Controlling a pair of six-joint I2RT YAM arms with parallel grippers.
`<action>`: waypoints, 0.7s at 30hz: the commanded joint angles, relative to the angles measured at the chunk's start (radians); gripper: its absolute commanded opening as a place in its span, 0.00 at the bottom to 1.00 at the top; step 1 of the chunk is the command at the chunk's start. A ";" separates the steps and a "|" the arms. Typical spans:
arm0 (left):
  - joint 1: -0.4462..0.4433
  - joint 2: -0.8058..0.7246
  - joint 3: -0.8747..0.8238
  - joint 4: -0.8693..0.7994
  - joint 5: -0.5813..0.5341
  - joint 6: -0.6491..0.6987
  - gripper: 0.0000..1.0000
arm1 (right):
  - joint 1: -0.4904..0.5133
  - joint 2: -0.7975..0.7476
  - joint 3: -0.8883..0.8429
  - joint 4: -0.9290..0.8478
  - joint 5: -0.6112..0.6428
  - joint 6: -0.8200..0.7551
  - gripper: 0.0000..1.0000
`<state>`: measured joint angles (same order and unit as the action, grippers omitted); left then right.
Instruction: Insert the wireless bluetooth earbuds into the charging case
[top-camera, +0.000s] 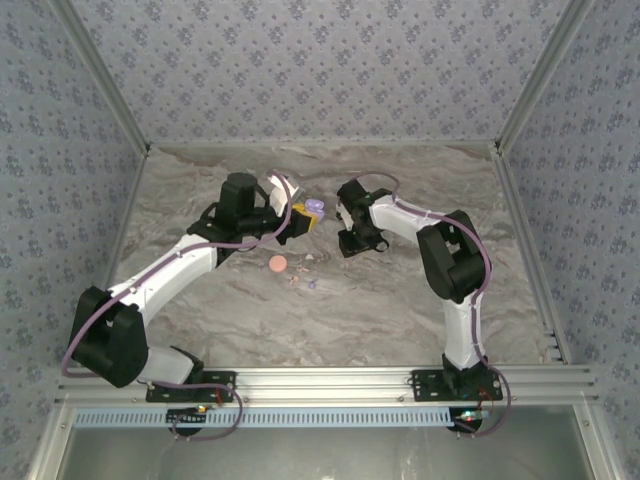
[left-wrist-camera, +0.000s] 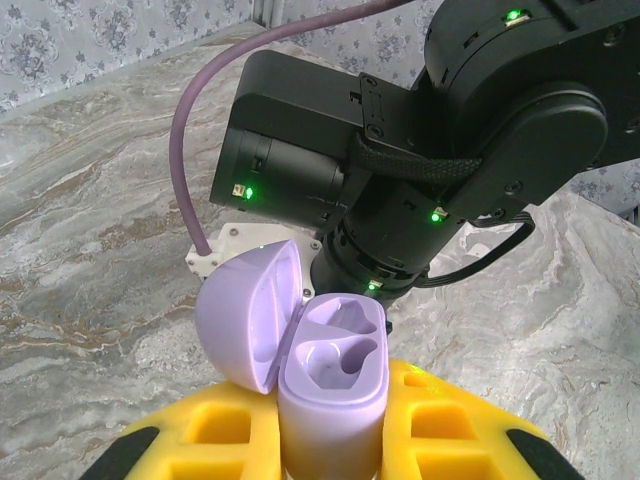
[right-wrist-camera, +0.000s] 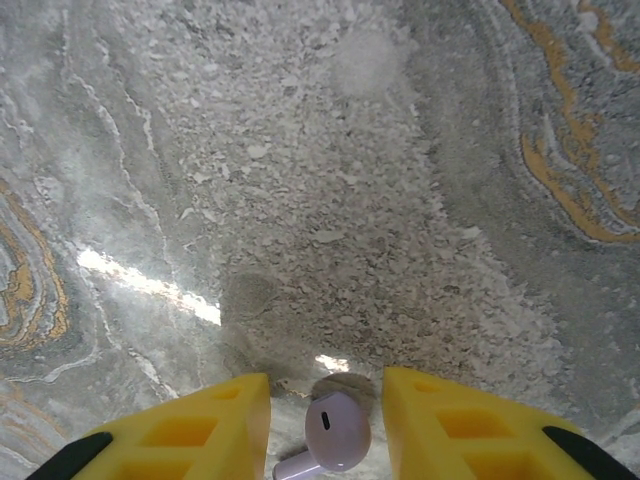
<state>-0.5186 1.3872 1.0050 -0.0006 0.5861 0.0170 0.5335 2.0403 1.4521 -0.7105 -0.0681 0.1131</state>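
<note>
Marble tabletop (top-camera: 400, 180). Left arm (top-camera: 170, 270) stretches forward and inward, its jaws pinching an open lavender case (left-wrist-camera: 330, 395) upright. Right arm (top-camera: 455, 260) arches over, wrist pointing down, its jaws spread either side of a lavender earbud (right-wrist-camera: 336, 430)

I've got the lavender charging case (left-wrist-camera: 335, 385) standing upright, pinched in my left gripper (left-wrist-camera: 332, 440). Its lid (left-wrist-camera: 245, 315) is swung open to the left and both moulded wells are empty. One lavender earbud (right-wrist-camera: 338, 428) sits in the gap of my right gripper (right-wrist-camera: 325, 390), with its rounded head toward the open table, its stem running off the lower edge, and space on either side. From overhead I make out other earbuds (top-camera: 312, 284), tiny pale pink and lavender specks, loose on the marble table (top-camera: 400, 300), a little nearer my bases than the case.
</note>
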 joint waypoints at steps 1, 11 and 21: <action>-0.006 -0.039 -0.006 -0.001 0.009 0.012 0.13 | 0.015 0.015 0.020 -0.065 -0.047 -0.007 0.36; -0.006 -0.049 -0.014 -0.001 0.004 0.012 0.13 | 0.022 0.002 0.030 -0.064 -0.083 -0.042 0.35; -0.005 -0.055 -0.016 -0.002 0.003 0.014 0.13 | 0.021 -0.039 0.018 -0.058 -0.030 -0.005 0.39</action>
<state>-0.5186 1.3678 0.9909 -0.0040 0.5858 0.0174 0.5522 2.0399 1.4597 -0.7372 -0.1303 0.0898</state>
